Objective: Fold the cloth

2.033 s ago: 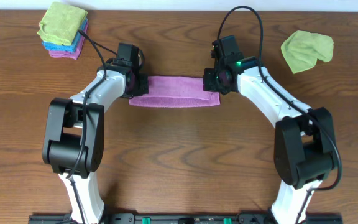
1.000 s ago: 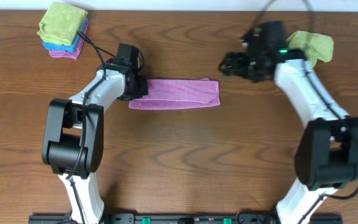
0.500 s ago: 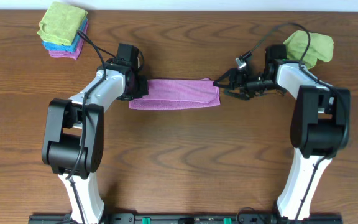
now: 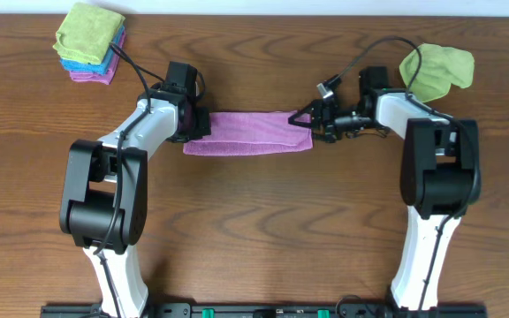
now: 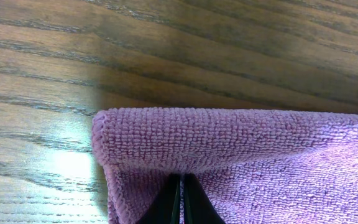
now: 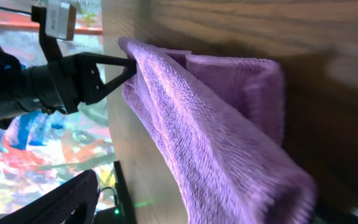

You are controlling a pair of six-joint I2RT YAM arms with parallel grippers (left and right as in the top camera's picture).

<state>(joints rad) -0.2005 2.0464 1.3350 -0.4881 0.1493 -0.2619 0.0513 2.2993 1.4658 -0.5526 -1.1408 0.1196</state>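
Note:
A purple cloth [image 4: 247,132] lies on the table as a long folded strip. My left gripper [image 4: 194,124] is shut on its left end. In the left wrist view the black fingertips [image 5: 182,199] are pressed together on the purple cloth [image 5: 241,137] just behind its folded edge. My right gripper [image 4: 306,124] is turned on its side at the strip's right end, with its jaws spread open around that end. The right wrist view is filled by the purple cloth [image 6: 216,143] seen end-on, and the left arm [image 6: 55,81] shows at the strip's far end.
A stack of folded cloths [image 4: 91,42], green on top of blue and pink, sits at the back left corner. A crumpled green cloth [image 4: 436,71] lies at the back right, just behind the right arm. Both arms' bases stand at the front edge.
The right gripper let go of the cloth's right end, swung out towards the green cloth, turned sideways and came back left to that end. The left gripper has stayed put.

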